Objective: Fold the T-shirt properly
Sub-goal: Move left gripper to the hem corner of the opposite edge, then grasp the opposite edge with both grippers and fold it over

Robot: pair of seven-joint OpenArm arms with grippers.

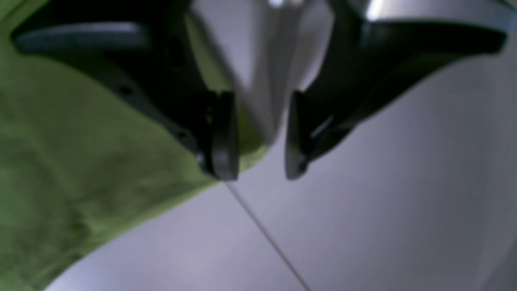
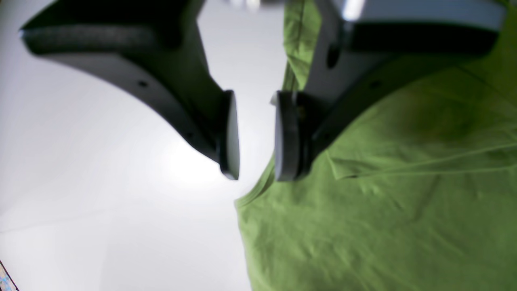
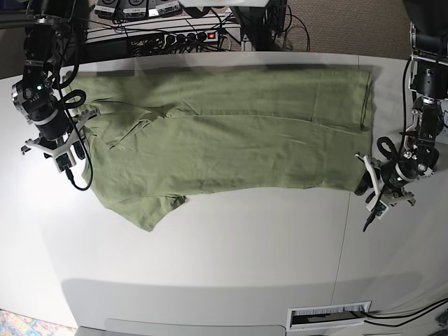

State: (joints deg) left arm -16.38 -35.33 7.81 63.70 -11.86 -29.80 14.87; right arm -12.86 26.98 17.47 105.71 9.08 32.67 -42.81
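The olive-green T-shirt (image 3: 231,140) lies lengthwise across the white table (image 3: 224,245), its long sides folded in and one sleeve sticking out at the front left. My left gripper (image 3: 367,183) is at the shirt's front right corner. In the left wrist view it (image 1: 258,174) stands open just above the cloth's edge (image 1: 80,161), holding nothing. My right gripper (image 3: 68,148) is at the shirt's left end. Seen from the right wrist, it (image 2: 254,176) is open too, one finger over the shirt's edge (image 2: 383,202) and the other over bare table.
A power strip (image 3: 189,35) and cables lie beyond the table's far edge. A thin seam (image 3: 343,231) runs across the table top near the left gripper. A vent grille (image 3: 329,316) sits at the front edge.
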